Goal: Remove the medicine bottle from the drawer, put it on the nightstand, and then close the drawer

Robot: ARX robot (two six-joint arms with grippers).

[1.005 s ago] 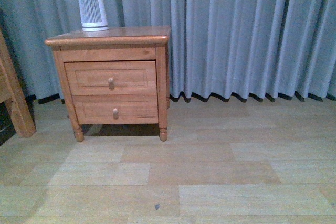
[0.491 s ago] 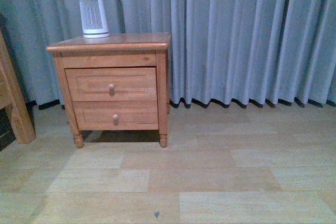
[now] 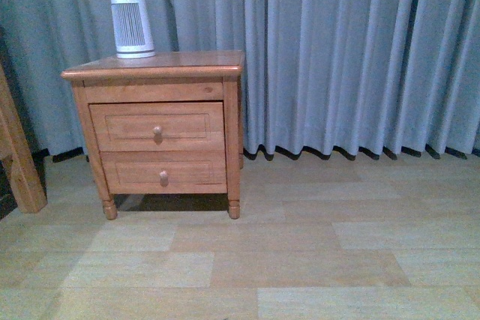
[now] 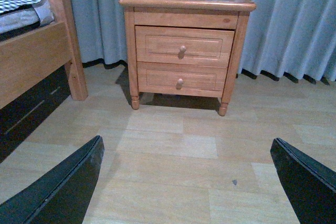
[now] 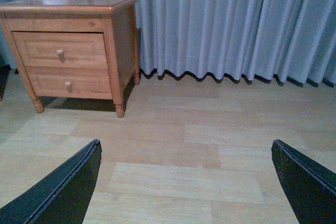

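Looking for the medicine bottle, you will not find it in any view: it is presumably inside the drawer (image 3: 156, 127), the taller upper one at left of centre in the front view, which is fully shut with its round knob (image 3: 157, 131) untouched. The shallower lower drawer (image 3: 163, 172) beneath it is shut too. So judge the task as not begun: opening, lifting the bottle out, setting it on the nightstand (image 3: 150, 73) and closing are all left. The top carries only a white ribbed appliance (image 3: 132, 28) at its back left, with bare wood beside it for the bottle. Neither arm shows in the front view. Each wrist view shows the left gripper (image 4: 186, 141) and the right gripper (image 5: 185, 142) with two dark fingers spread wide, holding nothing and well apart from the cabinet. A bed frame (image 3: 15, 155) is cut off at the left edge, and the grey curtain (image 3: 352, 50) hides the wall behind. You cannot confirm the drawer's contents from here.
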